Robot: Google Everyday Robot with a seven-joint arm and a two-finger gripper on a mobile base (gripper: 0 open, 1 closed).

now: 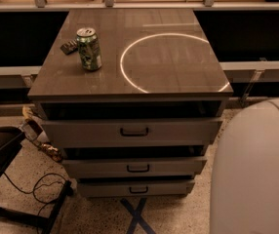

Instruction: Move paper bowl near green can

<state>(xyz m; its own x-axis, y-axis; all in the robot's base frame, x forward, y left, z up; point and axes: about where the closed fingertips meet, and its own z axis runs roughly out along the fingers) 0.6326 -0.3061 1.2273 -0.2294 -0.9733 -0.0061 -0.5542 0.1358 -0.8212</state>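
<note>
In the camera view the green can (pixel 89 49) stands upright at the left of the cabinet top (pixel 178 79), just beside a small dark flat object (pixel 69 46) (a bright ring of light (pixel 122 65) curves to its right). The white robot body (pixel 256 174) fills the lower right. The gripper is out of sight, so I cannot tell its state.

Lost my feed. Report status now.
Hand out of view. Green can upright on cabinet, left side. Bowl not seen. Small dark object beside can.

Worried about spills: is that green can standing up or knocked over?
Upright: the green can stands on its base, silver top facing up. The gripper is out of view.
</note>
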